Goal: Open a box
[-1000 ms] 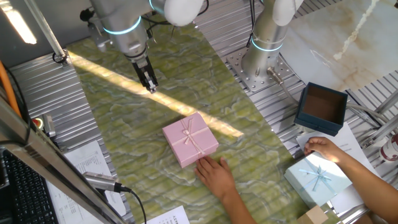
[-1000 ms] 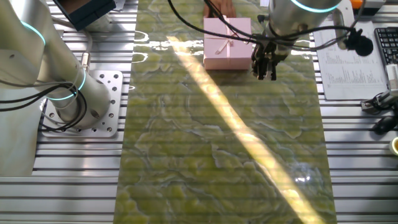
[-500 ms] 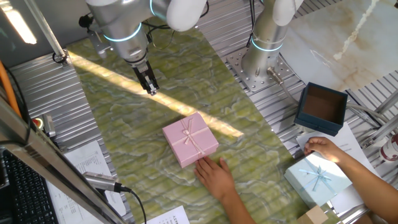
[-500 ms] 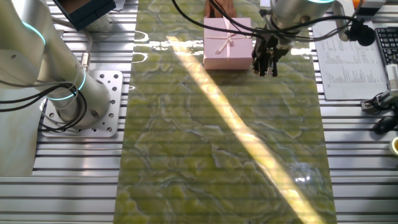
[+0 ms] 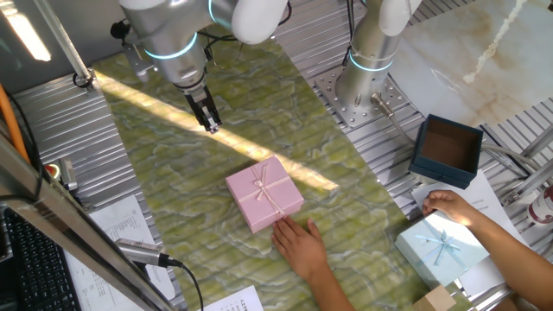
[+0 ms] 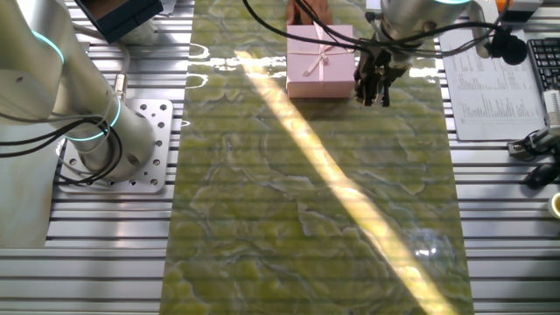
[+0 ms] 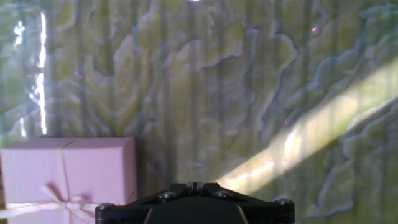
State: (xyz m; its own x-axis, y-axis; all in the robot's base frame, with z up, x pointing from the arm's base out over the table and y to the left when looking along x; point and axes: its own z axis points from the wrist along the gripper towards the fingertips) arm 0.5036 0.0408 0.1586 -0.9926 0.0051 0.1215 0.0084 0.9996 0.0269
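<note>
The pale pink box [image 5: 264, 193] with a thin ribbon bow sits closed on the green marbled mat. It also shows in the other fixed view [image 6: 320, 59] and at the lower left of the hand view [image 7: 68, 168]. My gripper [image 5: 212, 126] hangs above the mat, apart from the box and to one side of it, fingers together and empty. In the other fixed view the gripper [image 6: 374, 98] is just right of the box. In the hand view the gripper [image 7: 194, 186] shows only as its dark tips pressed together.
A person's hand [image 5: 302, 242] rests on the mat against the pink box's near edge. Their other hand [image 5: 449, 206] is by a light blue box [image 5: 442, 246]. An open dark navy box [image 5: 448, 149] and a second arm's base [image 5: 367, 82] stand at the right.
The gripper shifted slightly about a second ago and is moving slowly now. The box and the person's hands have not moved.
</note>
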